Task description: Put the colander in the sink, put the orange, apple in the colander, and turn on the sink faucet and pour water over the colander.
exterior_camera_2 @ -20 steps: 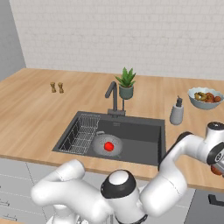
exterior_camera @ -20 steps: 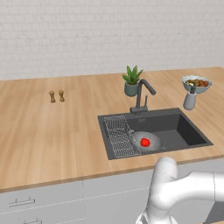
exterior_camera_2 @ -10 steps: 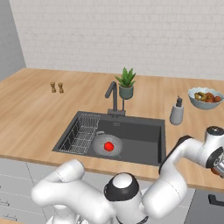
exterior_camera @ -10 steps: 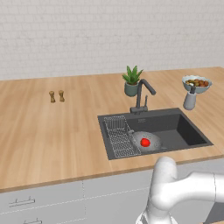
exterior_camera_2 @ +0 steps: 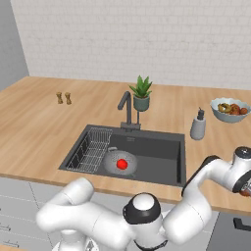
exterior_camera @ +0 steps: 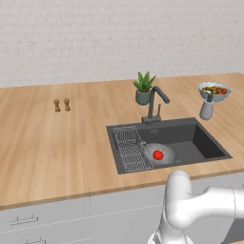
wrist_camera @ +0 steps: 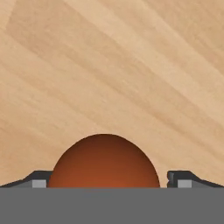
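The orange point(wrist_camera: 105, 162) lies on the wooden counter, close under the hand, in the hand view. My gripper point(wrist_camera: 109, 180) is open, with one dark fingertip point(wrist_camera: 40, 179) on each side of the fruit and a thin gap on the right. The silvery colander point(exterior_camera: 167, 153) point(exterior_camera_2: 110, 159) sits in the dark sink point(exterior_camera: 200, 143) point(exterior_camera_2: 157, 157), and the red apple point(exterior_camera: 158, 155) point(exterior_camera_2: 121, 163) rests inside it. The gooseneck faucet point(exterior_camera: 153, 102) point(exterior_camera_2: 126, 105) stands behind the basin, with no water visible. My arm reaches to the counter right of the sink.
A wire rack point(exterior_camera: 129, 147) fills the basin's left part. Behind the faucet is a potted plant point(exterior_camera: 144, 88). A soap dispenser point(exterior_camera: 207, 108) and a fruit bowl point(exterior_camera: 214, 90) stand at the right. Two small shakers point(exterior_camera: 62, 105) are far left.
In the right base view my wrist has sunk slightly lower and a little rightward over the counter. The colander, apple and faucet are unchanged.
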You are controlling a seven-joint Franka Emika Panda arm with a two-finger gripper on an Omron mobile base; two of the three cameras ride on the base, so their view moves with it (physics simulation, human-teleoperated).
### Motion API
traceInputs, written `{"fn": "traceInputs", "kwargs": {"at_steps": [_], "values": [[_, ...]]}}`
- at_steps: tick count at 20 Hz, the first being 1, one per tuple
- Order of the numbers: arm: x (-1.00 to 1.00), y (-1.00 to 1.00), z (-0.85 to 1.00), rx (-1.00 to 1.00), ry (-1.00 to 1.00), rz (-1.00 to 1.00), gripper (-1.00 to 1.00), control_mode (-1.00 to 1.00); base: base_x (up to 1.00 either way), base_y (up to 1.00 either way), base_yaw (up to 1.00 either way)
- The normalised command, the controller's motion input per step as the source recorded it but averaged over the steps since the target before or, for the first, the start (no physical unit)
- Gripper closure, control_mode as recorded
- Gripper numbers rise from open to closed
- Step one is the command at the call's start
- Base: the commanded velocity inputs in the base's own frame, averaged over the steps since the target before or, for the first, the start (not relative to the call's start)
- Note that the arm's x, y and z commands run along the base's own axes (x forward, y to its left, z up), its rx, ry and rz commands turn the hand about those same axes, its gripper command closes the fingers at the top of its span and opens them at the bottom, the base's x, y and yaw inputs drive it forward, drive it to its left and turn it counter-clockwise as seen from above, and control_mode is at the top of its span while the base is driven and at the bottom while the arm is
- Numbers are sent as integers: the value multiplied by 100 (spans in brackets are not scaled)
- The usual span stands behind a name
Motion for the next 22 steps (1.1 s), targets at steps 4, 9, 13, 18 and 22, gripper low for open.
{"fn": "traceInputs", "kwargs": {"at_steps": [4, 9, 13, 18, 22], "values": [[12, -1, -29, 0, -1, 2, 100, -100, 0, 0, 0], [-25, 27, -3, 6, 0, 6, 100, -100, 0, 0, 0], [-30, 99, 2, -2, -21, 26, 100, -100, 0, 0, 0], [-2, 100, 9, -8, -24, 31, 100, -100, 0, 0, 0], [4, 100, 23, 0, -6, 34, 100, -100, 0, 0, 0]]}}
